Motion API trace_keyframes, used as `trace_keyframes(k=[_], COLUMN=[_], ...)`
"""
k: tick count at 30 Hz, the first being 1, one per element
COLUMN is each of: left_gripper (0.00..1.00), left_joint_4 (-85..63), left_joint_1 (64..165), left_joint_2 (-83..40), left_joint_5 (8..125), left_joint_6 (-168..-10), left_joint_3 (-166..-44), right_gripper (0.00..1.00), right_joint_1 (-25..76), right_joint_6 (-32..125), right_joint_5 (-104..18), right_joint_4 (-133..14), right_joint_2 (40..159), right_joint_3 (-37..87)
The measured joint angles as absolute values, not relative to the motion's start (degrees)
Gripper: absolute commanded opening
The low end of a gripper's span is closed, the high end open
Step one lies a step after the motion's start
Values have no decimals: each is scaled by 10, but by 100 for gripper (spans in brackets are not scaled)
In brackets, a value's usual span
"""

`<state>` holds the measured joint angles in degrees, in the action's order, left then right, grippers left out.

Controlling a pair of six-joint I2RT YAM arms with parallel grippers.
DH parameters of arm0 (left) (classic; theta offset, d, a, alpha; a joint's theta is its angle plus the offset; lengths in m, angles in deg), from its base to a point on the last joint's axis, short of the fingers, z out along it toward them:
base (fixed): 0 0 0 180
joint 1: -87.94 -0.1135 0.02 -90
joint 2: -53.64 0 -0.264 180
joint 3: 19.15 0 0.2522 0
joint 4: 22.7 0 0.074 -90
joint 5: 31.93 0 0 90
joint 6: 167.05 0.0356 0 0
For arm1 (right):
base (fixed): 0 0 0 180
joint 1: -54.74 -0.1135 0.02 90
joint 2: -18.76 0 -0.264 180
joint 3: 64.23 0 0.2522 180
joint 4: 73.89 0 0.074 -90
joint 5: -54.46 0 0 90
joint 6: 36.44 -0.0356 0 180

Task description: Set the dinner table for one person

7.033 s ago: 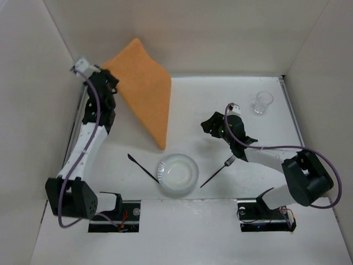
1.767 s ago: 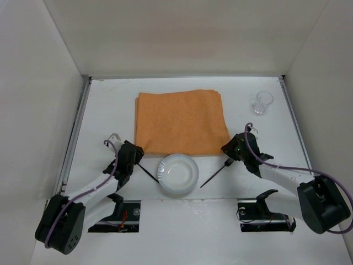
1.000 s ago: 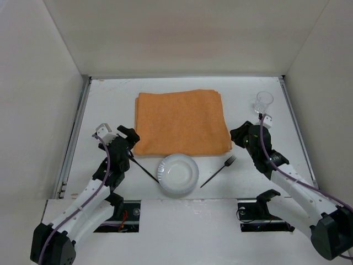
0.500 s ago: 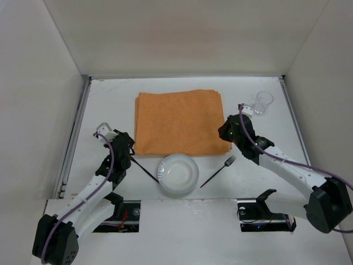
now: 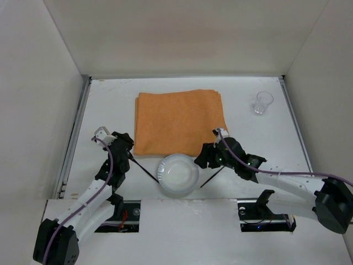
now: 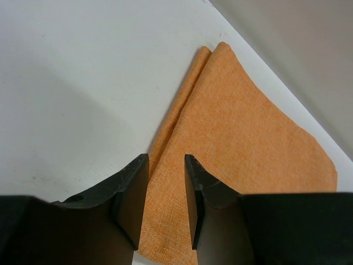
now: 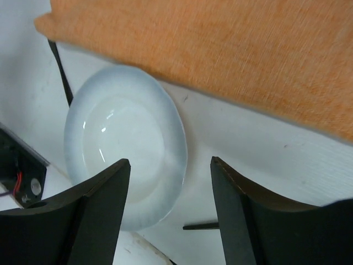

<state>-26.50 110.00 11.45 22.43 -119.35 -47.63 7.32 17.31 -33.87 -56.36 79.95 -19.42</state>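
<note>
R end effector (image 7: 170,165) spread beside plate (image 7: 165,110) on dinner table (image 7: 237,146).

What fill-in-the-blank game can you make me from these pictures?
1. The folded cloth placemat is coloured ____.
2. The small clear plastic cup stands near the white dinner table's far ____ corner.
3. By the round white plate, the right gripper's jaws are ____.
Missing words: orange, right, open.
</note>
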Motion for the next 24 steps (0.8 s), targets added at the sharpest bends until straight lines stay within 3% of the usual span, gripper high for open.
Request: trace_keyframes(k=[15, 22, 24], left_gripper=[47, 48, 48], left_joint_4=[-296, -302, -303], left_joint_1=[1083, 1081, 1081], left_joint_2=[113, 106, 107], left_joint_5=[235, 235, 235], left_joint_6=[-1207, -1210, -1211], left_joint_3=[-456, -455, -454], right_gripper=[65, 53, 41], right_joint_1=[74, 74, 77], right_joint_6=[156, 143, 136], right_joint_5=[-438, -456, -461], right_joint_4=[-698, -755, -775], right_joint_2=[944, 1001, 1012], right_joint_3=[-219, -228, -233])
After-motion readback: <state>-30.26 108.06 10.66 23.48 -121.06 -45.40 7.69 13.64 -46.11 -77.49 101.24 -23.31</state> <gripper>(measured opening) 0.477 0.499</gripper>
